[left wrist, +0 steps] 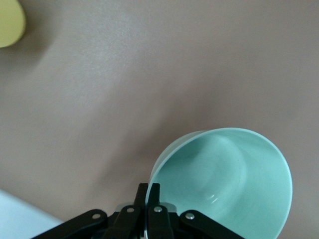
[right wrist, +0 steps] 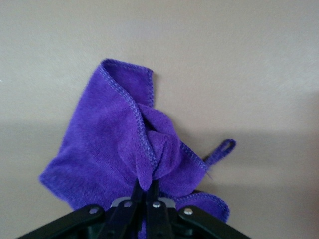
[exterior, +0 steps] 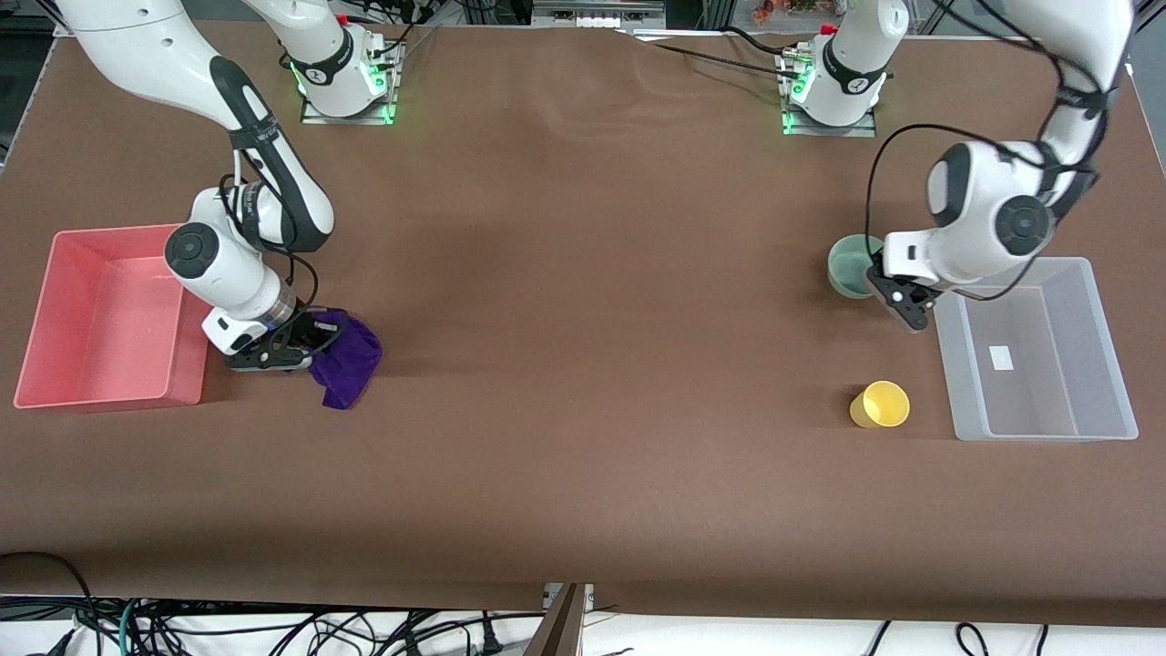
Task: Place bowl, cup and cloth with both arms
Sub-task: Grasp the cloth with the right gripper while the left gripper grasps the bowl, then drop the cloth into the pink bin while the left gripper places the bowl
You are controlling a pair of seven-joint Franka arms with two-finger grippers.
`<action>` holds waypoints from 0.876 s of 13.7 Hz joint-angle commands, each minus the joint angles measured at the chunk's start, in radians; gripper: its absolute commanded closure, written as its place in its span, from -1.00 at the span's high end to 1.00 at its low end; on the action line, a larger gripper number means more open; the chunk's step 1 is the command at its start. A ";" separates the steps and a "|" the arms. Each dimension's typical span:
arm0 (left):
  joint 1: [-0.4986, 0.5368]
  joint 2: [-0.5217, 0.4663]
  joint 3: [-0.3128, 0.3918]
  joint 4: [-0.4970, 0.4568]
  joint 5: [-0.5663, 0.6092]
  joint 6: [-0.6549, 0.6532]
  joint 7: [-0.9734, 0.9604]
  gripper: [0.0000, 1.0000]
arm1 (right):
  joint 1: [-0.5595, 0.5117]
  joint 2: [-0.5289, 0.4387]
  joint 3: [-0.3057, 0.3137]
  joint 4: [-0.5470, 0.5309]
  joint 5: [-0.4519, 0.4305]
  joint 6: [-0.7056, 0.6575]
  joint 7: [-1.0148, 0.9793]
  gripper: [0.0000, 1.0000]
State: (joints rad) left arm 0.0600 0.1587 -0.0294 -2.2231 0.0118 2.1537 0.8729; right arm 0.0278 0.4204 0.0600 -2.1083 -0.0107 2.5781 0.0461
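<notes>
Pincer right (right wrist: 146,191) pinches cloth (exterior: 346,360) beside pink bin (exterior: 55,314) (left (left wrist: 148,191) nips bowl (left wrist: 234,174)).

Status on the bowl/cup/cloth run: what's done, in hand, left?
Done: nothing is placed; the pink bin and the clear bin hold none of the three.
In hand: the left gripper has its jaws shut on the pale mint-green bowl; the right gripper pinches the rumpled purple cloth.
Left: both drops, plus the small yellow cup, untouched.

pink bin (exterior: 109,314), clear bin (exterior: 1038,351), brown table (exterior: 583,364)
</notes>
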 commanded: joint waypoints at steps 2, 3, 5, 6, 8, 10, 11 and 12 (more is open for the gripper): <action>0.101 0.034 0.006 0.311 0.061 -0.328 0.047 -1.00 | -0.011 -0.057 -0.002 0.302 0.006 -0.477 -0.079 -1.00; 0.137 0.057 0.005 0.356 0.103 -0.330 0.081 -1.00 | -0.017 -0.063 -0.005 0.391 0.002 -0.612 -0.115 -1.00; 0.219 0.129 0.005 0.462 0.151 -0.321 0.133 -1.00 | -0.022 -0.065 -0.060 0.544 0.000 -0.848 -0.208 -1.00; 0.257 0.189 0.005 0.518 0.172 -0.308 0.159 -1.00 | -0.022 -0.065 -0.095 0.620 -0.002 -0.945 -0.277 -1.00; 0.329 0.287 0.005 0.566 0.177 -0.186 0.207 -1.00 | -0.023 -0.071 -0.182 0.697 -0.017 -1.079 -0.418 -1.00; 0.366 0.370 0.002 0.557 0.163 -0.040 0.221 -1.00 | -0.026 -0.086 -0.277 0.705 -0.041 -1.095 -0.576 -1.00; 0.369 0.398 0.000 0.560 0.159 -0.008 0.221 -1.00 | -0.029 -0.086 -0.325 0.699 -0.052 -1.089 -0.641 -1.00; 0.369 0.421 -0.001 0.560 0.158 0.021 0.221 -1.00 | -0.032 -0.075 -0.366 0.688 -0.055 -1.081 -0.670 -1.00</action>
State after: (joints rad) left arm 0.4297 0.5202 -0.0139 -1.7125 0.1661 2.1513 1.0825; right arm -0.0013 0.3230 -0.2452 -1.4286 -0.0486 1.5091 -0.5384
